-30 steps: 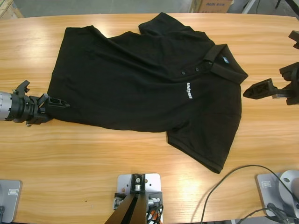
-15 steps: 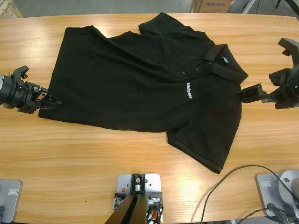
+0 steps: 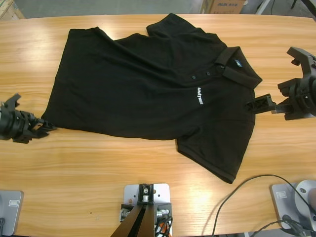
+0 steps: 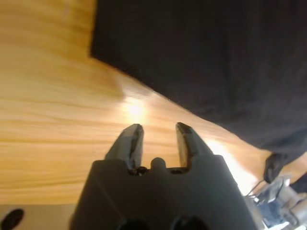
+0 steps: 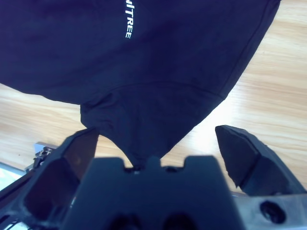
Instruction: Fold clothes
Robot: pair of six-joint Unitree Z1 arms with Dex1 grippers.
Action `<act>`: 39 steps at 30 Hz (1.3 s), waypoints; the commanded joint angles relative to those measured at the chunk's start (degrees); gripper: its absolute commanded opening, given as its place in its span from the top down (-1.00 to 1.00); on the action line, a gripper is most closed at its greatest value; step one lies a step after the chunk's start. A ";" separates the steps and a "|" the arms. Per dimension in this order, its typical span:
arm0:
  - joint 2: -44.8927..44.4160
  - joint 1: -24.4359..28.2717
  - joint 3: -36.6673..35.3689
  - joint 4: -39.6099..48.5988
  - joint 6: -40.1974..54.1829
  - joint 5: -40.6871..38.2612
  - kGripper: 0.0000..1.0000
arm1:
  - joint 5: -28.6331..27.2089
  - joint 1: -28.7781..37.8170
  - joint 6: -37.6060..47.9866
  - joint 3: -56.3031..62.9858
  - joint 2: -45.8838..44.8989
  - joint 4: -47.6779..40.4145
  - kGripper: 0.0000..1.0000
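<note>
At the left edge of the table, we see the left gripper lying low over the wood, just beside the bottom corner of the shirt's hem. In the left wrist view its two black jaws stand a little apart, with only bare wood between them, so this gripper holds nothing; the dark hem of the shirt lies past its tips.

In the middle of the table, we see the black polo shirt spread flat with its front side up. Its hem points to the left and its collar points to the right. One sleeve lies toward the far edge of the table and the other sleeve reaches toward the near edge. We can see white letters on the chest, small dark buttons on the placket and a blue label inside the neck. The cloth has some soft wrinkles near the far sleeve.

On the right side, the right gripper reaches to the shoulder of the shirt, just below the collar. In the right wrist view its jaws are spread wide, and a point of black cloth lies between them, close to the gripper's body. The jaws do not press on it. The white letters show at the top of that view.
</note>
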 commanded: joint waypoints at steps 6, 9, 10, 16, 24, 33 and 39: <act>7.84 3.19 5.06 -15.49 -3.12 0.53 -0.99 | 1.17 0.67 0.64 2.02 1.86 -0.80 -1.00; 8.54 3.26 5.20 -15.87 -3.12 0.51 -0.95 | 1.17 0.67 0.64 2.09 2.30 -1.13 -1.00; 8.89 3.26 5.53 -16.44 -3.12 0.51 -0.85 | 1.17 0.67 0.64 2.09 2.37 -1.22 -1.00; 9.58 2.96 6.15 -18.48 -2.50 -0.19 1.00 | 1.22 0.67 0.64 2.42 2.83 -1.74 -1.00; 9.46 2.64 5.27 -18.60 -0.57 -1.81 1.00 | 1.61 0.67 0.64 2.65 3.97 -2.57 -1.00; 7.36 2.56 1.93 -12.27 0.33 -3.53 1.00 | 1.79 0.67 0.64 3.55 4.37 -3.94 -1.00; 7.94 2.57 -1.15 -12.01 0.75 -3.48 1.00 | 1.96 0.67 0.64 3.67 4.13 -4.05 -1.00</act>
